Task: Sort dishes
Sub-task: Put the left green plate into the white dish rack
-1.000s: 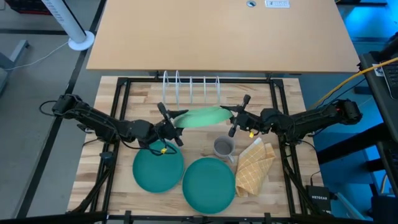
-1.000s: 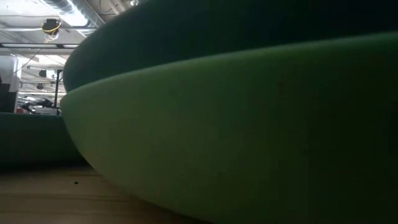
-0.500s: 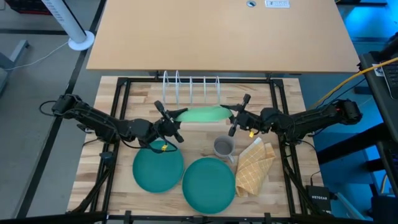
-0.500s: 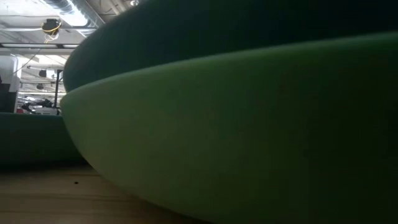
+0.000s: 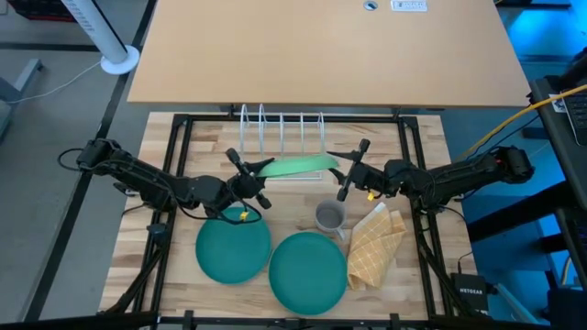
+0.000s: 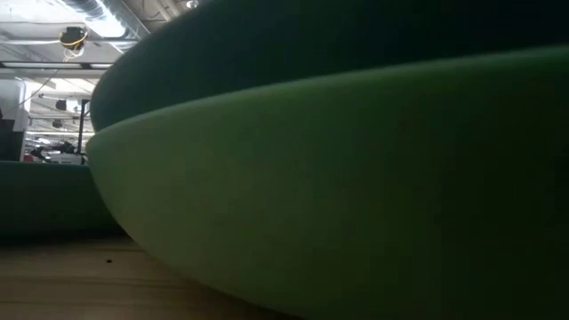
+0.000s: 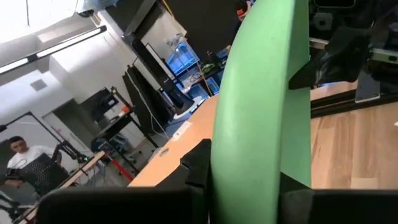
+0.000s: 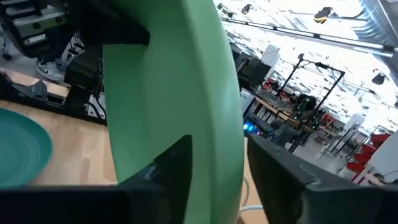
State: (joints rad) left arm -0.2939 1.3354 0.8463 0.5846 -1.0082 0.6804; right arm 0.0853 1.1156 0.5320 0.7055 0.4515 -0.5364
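Left gripper: jaws pinched on the left rim of the light green plate, one finger on each face of the rim, as the left wrist view shows. Right gripper: jaws open around the opposite, right rim of the same plate, with a finger to either side. The plate hangs in the air between the two grippers, tilted steeply so that the high view sees it almost edge-on, just in front of the wire dish rack at the back of the table.

Nearer the front of the table, two teal-green plates lie flat: one below the left gripper, the other just beside it to the right, their rims nearly touching. A small grey cup stands between the right gripper and the second teal plate. A tan waffle-patterned cloth lies crumpled just right of the cup. The low view is filled by the side of a green plate close to the lens.
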